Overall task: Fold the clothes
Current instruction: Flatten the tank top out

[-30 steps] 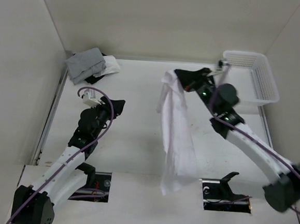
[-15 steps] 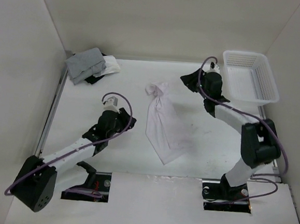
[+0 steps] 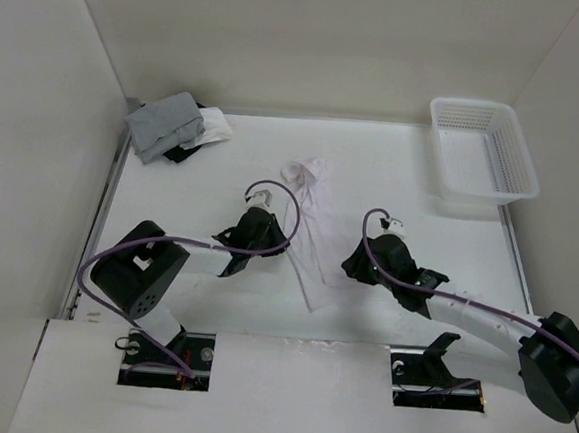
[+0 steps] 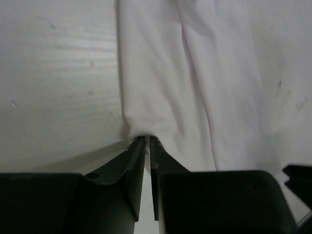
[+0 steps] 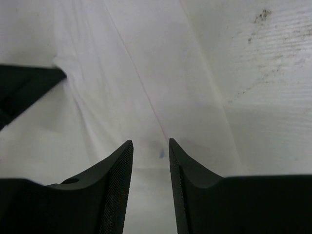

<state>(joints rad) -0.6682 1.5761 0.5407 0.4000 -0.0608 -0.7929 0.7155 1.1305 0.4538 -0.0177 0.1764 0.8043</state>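
The clothes (image 3: 307, 223) are one thin white garment lying in a long, narrow, crumpled strip across the middle of the table. My left gripper (image 3: 281, 245) is low at the garment's left edge. In the left wrist view its jaws (image 4: 147, 138) are pressed almost together on a puckered bit of the clothes (image 4: 195, 73). My right gripper (image 3: 350, 265) is at the strip's right side. Its jaws (image 5: 150, 143) stand open just above the clothes (image 5: 146, 73), with nothing gripped between them.
A white basket (image 3: 481, 151) stands at the back right corner. A pile with a grey garment (image 3: 168, 125) lies at the back left. Walls close in the table (image 3: 192, 184) at the back and on both sides.
The garment, hanging from my raised right gripper a second ago, was let go and now lies on the table. My right gripper opened and came down beside it. My left gripper reached right and closed on its edge.
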